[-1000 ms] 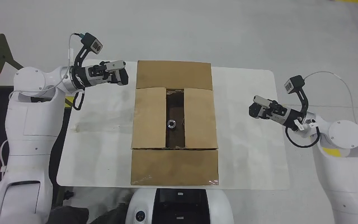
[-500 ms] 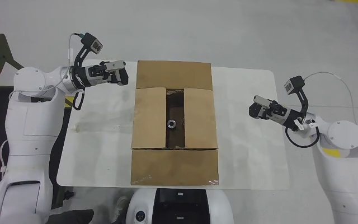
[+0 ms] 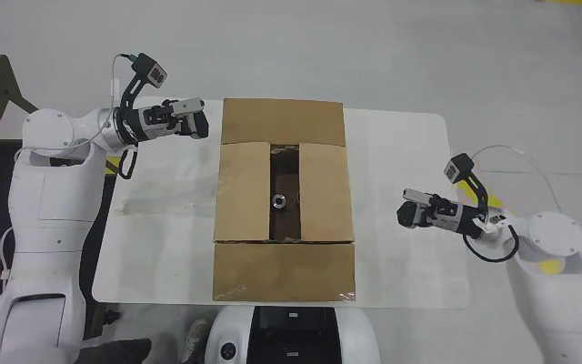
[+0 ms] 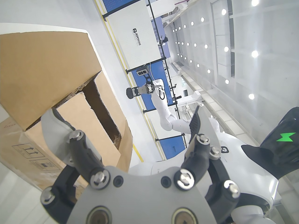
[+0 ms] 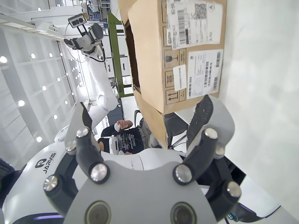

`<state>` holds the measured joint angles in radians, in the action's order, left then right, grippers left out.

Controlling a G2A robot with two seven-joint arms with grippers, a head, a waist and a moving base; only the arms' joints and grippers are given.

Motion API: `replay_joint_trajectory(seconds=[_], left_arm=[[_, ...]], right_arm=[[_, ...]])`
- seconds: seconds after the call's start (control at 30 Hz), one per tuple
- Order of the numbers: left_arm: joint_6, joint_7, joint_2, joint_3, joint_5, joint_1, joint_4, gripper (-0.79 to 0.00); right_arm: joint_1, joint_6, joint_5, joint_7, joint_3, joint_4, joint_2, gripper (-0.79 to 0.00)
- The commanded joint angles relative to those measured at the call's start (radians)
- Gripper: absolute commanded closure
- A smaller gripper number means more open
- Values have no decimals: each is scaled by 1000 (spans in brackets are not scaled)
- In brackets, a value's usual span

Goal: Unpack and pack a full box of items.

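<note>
Wrist views: left jaws, right jaws wide, empty.

1. One cardboard box (image 3: 242, 191), standing on my one table (image 3: 155, 237).
2. One small round item (image 3: 279, 201), seen through the gap in the box top.
3. Two grippers of mine: left gripper (image 3: 201, 118), right gripper (image 3: 401, 215).

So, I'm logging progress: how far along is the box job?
Done: the brown cardboard box has two outer flaps folded out. In hand: nothing; left hand and right hand are open, clear of it. Left: two inner flaps part-cover a small round metal item inside; unpacking and repacking remain.
</note>
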<state>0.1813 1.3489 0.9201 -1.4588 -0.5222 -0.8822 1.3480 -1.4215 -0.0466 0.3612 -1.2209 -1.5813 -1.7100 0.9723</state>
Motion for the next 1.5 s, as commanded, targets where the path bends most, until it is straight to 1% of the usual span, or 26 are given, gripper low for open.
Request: replay_joint_trajectory(seconds=[0.0,0.17,0.33,0.7,1.03,1.13,1.33,1.47], left_arm=[[0,0,0,0,0,0,0,-785],[0,0,0,0,0,0,0,-785],[0,0,0,0,0,0,0,-785],[0,0,0,0,0,0,0,-785],[0,0,0,0,0,0,0,-785],[0,0,0,0,0,0,0,-785],[0,0,0,0,0,0,0,-785],[0,0,0,0,0,0,0,-785]], right_arm=[[-25,6,-4,-2,4,-25,-1,-785],[-85,26,-3,23,24,-75,-1,-785],[-134,53,-25,60,69,-105,2,-785],[-181,76,-64,104,153,-127,5,-785],[-186,89,-50,114,231,-142,10,-785],[-179,84,-13,89,246,-136,11,-785],[-141,40,96,2,264,-127,11,-785],[-116,29,127,-7,276,-136,12,-785]])
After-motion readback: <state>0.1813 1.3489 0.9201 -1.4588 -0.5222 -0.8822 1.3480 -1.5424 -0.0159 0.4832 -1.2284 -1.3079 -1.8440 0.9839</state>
